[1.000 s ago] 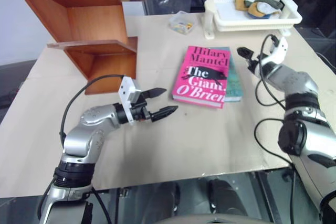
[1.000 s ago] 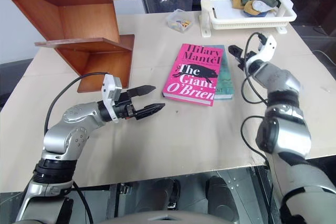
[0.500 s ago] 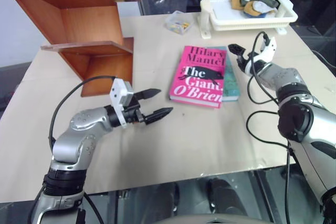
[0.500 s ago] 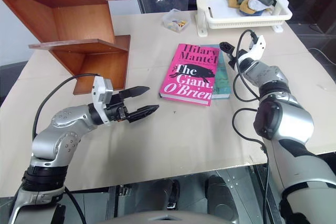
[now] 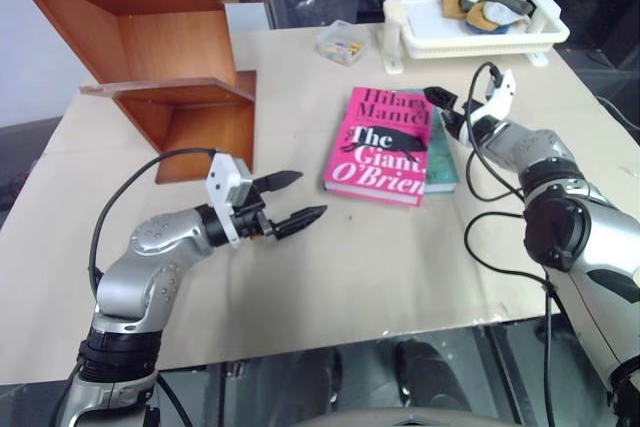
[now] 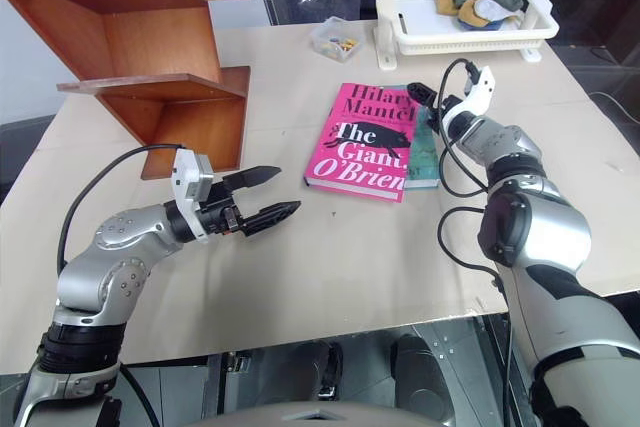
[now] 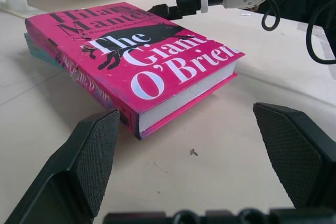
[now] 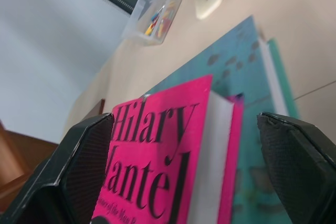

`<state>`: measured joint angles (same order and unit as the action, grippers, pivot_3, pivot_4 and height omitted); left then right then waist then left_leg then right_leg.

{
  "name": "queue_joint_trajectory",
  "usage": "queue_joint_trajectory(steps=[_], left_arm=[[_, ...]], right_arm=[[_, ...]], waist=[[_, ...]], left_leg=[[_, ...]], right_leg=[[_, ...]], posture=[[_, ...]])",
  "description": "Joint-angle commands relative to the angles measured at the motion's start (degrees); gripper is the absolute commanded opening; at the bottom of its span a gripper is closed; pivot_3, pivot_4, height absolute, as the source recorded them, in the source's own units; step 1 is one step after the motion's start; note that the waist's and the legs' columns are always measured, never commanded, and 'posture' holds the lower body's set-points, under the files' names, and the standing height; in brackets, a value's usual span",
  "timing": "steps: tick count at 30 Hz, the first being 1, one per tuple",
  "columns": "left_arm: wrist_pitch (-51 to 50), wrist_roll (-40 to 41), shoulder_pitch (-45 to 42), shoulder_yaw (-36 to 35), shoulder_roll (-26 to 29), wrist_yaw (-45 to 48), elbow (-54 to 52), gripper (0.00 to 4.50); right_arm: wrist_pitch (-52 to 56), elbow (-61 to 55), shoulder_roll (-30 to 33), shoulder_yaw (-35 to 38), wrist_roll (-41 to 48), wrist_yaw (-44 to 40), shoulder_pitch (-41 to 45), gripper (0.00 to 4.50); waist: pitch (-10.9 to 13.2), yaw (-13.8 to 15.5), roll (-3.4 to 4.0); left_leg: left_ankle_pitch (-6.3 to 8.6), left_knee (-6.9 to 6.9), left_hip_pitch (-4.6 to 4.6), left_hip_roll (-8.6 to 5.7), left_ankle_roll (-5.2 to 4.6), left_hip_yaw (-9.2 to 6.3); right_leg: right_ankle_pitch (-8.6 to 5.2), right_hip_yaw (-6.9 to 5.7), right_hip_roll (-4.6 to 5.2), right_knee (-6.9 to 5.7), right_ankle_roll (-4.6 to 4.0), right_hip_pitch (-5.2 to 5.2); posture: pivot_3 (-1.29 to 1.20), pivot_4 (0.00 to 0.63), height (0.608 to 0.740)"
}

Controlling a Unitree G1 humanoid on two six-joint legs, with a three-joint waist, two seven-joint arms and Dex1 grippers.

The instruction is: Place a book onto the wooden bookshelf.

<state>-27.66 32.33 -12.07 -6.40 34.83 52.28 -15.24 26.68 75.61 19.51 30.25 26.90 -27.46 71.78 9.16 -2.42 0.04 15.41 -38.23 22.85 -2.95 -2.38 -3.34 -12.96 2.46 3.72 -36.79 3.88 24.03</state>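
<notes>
Wooden bookshelf (image 5: 170,57) far left; left gripper (image 5: 292,198) hovers, jaws spread, empty, aimed at the book (image 5: 382,145). It lies flat mid-table, long axis running away, slightly tilted. Right gripper (image 5: 446,111), jaws apart, straddles its far corner.

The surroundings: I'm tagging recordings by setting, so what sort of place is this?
Probably a lab or workshop test bench: a paper-covered table staged with a reddish-brown wooden bookshelf, a white plastic basket tray and a bright pink hardback book.

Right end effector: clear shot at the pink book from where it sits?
Probably yes. The right end effector hangs open at the pink book's far corner, which lies between its fingers in the right wrist view, with nothing in between.
</notes>
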Motion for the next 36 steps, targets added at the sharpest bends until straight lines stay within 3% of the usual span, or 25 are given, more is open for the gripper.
queue_joint_trajectory(steps=[1, 13, 26, 36], left_arm=[[1.20, 0.73, -0.37, -0.83, 0.15, 0.02, -2.27, 4.49], [1.37, 0.44, -0.66, -0.69, 0.36, -0.10, -1.70, 4.49], [1.34, 0.32, 0.21, -0.97, 0.78, -0.23, -2.07, 4.49], [1.15, 1.26, 1.50, -2.36, 1.40, -0.10, -2.96, 4.49]], right_arm=[[-1.48, -0.73, 0.78, -0.11, -0.87, 0.13, 0.56, 4.47], [2.53, -0.40, 0.05, 0.44, -1.29, -0.93, -0.38, 4.47], [10.82, -1.65, -0.03, -4.67, -3.92, -15.35, -0.36, 4.47], [10.34, -2.20, 0.03, -6.54, -5.37, -17.74, -0.58, 4.47]], waist=[[0.00, 0.00, 0.00], [0.00, 0.00, 0.00], [0.00, -0.03, 0.00], [0.00, -0.04, 0.00]], left_leg=[[0.00, 0.00, 0.00, 0.00, 0.00, 0.00], [0.00, 0.00, 0.00, 0.00, 0.00, 0.00], [0.00, 0.00, 0.00, 0.00, 0.00, 0.00], [0.00, 0.00, 0.00, 0.00, 0.01, 0.00]], right_leg=[[0.00, 0.00, 0.00, 0.00, 0.00, 0.00], [0.00, 0.00, 0.00, 0.00, 0.00, 0.00], [0.00, 0.00, -0.03, 0.00, 0.00, 0.00], [0.00, 0.01, 0.03, -0.01, 0.00, 0.02]], posture=[[0.00, 0.150, 0.740], [0.00, 0.150, 0.740], [0.00, 0.150, 0.740], [0.00, 0.150, 0.740]])
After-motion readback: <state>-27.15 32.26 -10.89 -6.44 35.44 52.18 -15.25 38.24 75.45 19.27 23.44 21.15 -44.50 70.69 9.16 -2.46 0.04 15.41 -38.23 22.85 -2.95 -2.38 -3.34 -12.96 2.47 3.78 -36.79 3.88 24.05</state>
